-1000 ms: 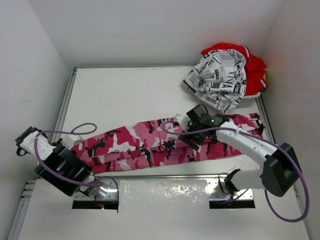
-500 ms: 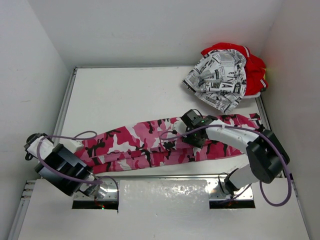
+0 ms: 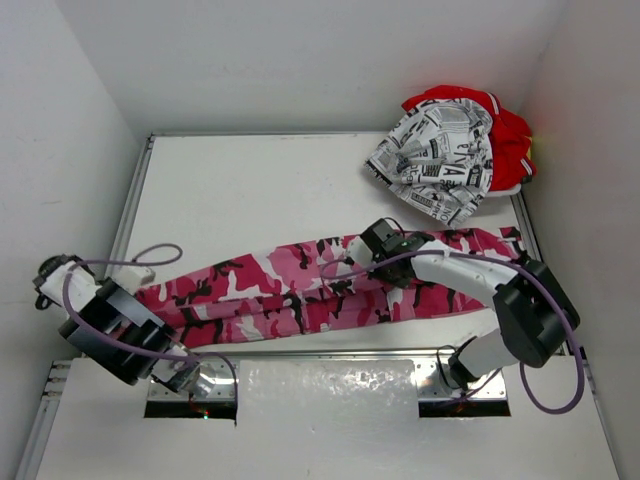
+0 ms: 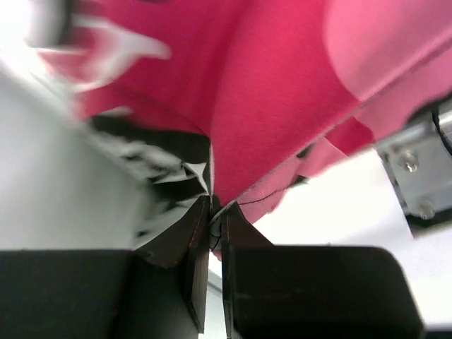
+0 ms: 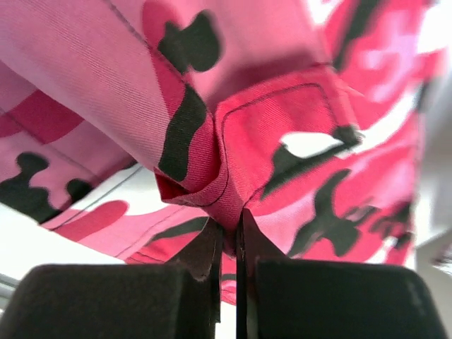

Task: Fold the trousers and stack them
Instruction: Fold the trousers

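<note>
Stretching as a long band across the lower middle of the top view, the camouflage trousers [image 3: 300, 290] lie on the tabletop [image 3: 250, 190], running from the lower left up toward the right edge. The left gripper [image 4: 214, 215] is pressed together on a cloth edge at their left end. The right gripper [image 5: 229, 224] pinches a raised fold right of their middle. In the upper right corner the newsprint trousers [image 3: 440, 160] lie bunched over the red trousers [image 3: 512, 140], apart from the camouflage trousers.
</note>
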Controlling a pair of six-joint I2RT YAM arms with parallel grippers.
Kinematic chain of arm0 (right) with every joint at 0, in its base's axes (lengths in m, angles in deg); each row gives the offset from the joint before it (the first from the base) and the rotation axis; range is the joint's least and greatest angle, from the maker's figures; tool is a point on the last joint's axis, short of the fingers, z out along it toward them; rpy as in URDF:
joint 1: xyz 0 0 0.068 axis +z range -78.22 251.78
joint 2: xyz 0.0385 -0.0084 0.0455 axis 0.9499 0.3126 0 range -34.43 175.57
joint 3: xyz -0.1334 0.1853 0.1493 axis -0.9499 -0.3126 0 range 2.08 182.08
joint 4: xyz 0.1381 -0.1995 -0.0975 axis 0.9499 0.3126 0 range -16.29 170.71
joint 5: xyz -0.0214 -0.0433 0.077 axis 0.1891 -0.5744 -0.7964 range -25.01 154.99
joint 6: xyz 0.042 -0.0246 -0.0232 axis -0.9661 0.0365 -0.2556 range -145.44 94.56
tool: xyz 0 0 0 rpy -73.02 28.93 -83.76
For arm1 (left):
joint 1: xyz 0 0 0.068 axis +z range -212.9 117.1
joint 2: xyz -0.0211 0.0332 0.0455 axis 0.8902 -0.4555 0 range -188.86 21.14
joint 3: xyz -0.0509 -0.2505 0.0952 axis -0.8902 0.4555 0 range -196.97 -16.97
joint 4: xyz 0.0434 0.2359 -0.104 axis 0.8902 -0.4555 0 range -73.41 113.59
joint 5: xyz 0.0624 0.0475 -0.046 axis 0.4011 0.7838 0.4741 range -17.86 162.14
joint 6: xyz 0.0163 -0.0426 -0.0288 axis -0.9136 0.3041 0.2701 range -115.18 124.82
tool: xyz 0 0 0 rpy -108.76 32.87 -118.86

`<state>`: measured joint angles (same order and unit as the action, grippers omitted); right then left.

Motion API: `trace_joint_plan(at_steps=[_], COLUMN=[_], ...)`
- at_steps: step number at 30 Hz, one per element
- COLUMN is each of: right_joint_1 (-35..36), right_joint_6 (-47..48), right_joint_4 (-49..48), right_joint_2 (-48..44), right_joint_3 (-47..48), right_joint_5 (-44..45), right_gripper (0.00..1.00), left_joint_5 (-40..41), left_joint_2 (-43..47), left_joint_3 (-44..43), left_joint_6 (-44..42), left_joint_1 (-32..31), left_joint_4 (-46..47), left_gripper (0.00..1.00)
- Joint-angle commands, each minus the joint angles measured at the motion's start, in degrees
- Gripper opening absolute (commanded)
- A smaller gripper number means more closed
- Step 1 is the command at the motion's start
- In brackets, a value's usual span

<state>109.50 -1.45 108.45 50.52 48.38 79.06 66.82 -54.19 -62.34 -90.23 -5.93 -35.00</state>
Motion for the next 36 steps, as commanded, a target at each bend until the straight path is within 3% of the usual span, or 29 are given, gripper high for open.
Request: trace_joint_plan(at_steps=[1,6,11,15,20,26,36], right_joint_1=[-0.1,-1.1,-1.4,-1.2,0.0,0.3,1.0], right_joint_6=[0.3,-1.2,-1.0,-2.3,-1.9,0.4,0.7], right_joint_4=[0.8,4.5,7.8,13.3,19.0,20.6,15.3], right_joint_2=[-2.2,1.3,-0.6,-6.3,-10.9,-11.2,-7.7], right_joint_3=[5.9,20.7,25.0,18.8,8.5,2.7,-0.9], right_joint_5=[7.5,14.9,21.2,16.9,-1.7,-8.7,-9.7], right_gripper=[0.0,0.0,0.0,0.0,0.0,0.0,0.01], left_joint_5=[-12.4,-24.4,-26.5,-22.4,-18.3,-11.0,-0.5], left_joint_2=[0.9,2.6,3.0,4.1,6.0,6.9,8.6], left_joint_3=[-11.2,-25.9,-31.6,-25.7,-18.5,-12.4,-1.0], left_joint_6=[5.3,15.9,13.8,5.1,-3.6,-18.0,-25.5], left_joint_1=[-0.1,-1.1,-1.1,-0.6,4.1,9.4,10.0], left_joint_4=[0.3,4.7,1.0,-5.0,-10.0,-14.6,-10.1], left_gripper=[0.0,0.0,0.0,0.0,0.0,0.0,0.0])
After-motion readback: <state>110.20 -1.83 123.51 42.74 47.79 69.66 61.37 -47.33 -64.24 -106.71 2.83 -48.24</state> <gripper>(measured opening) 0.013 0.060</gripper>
